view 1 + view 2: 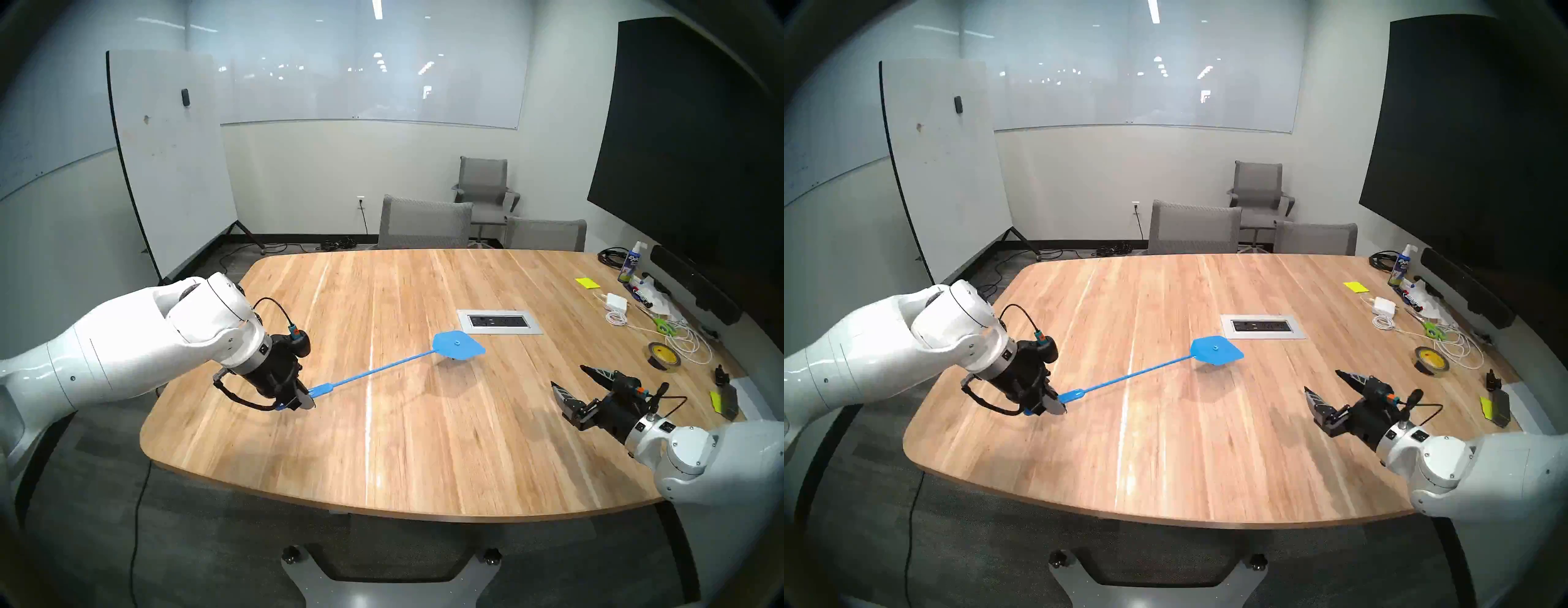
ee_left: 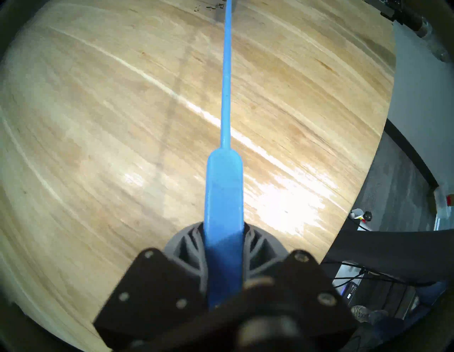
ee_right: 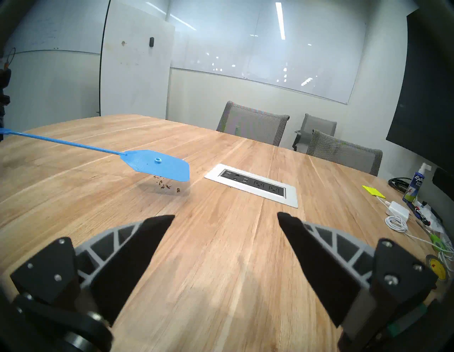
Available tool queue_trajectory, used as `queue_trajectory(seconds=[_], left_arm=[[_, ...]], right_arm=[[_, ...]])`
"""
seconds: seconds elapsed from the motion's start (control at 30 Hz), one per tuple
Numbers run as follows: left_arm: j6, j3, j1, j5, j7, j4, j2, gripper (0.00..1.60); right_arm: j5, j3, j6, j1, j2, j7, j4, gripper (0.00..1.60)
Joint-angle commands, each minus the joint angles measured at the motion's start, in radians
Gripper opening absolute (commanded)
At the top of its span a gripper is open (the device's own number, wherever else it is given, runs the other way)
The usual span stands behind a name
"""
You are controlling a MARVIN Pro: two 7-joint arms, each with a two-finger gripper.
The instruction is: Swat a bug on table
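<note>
My left gripper point(image 1: 303, 399) point(image 1: 1053, 405) point(image 2: 223, 233) is shut on the handle of a blue swatter point(image 2: 224, 191), over the left part of the light wood table point(image 1: 382, 446). The thin shaft runs out toward the table's middle. Its flat head point(image 1: 459, 346) point(image 1: 1216, 350) point(image 3: 157, 164) hangs a little above the wood, near the silver outlet panel point(image 1: 499, 321). The bug point(image 3: 167, 187), a cluster of tiny dark crumbs, lies on the table under the head's near edge. My right gripper point(image 1: 568, 375) point(image 1: 1322, 381) point(image 3: 225, 215) stands open and empty, low over the table's right side.
Along the right edge lie a tape roll point(image 1: 664, 361), green scissors point(image 1: 662, 325), a white charger with coiled cable point(image 1: 617, 303), yellow sticky notes point(image 1: 587, 283) and a spray bottle point(image 1: 630, 263). Grey chairs point(image 1: 424, 223) stand at the far edge. A whiteboard point(image 1: 169, 161) stands far left.
</note>
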Motion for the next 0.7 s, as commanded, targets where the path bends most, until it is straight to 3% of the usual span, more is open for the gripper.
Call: queue_trajectory(seconds=[0.0, 0.4, 0.67], left_arm=[[-0.002, 0.038, -0.023, -0.018, 0.055, 0.056, -0.063, 0.0], [-0.002, 0.202, -0.01, -0.004, 0.173, 0.109, -0.093, 0.0], [-0.002, 0.237, -0.037, -0.029, 0.198, 0.102, -0.09, 0.0]], right_arm=[[-0.001, 0.008, -0.002, 0.009, -0.001, 0.0, 0.003, 1.6], [-0.001, 0.008, -0.002, 0.009, -0.002, 0.0, 0.002, 1.6], [-0.001, 0.008, -0.002, 0.009, -0.001, 0.0, 0.002, 1.6]])
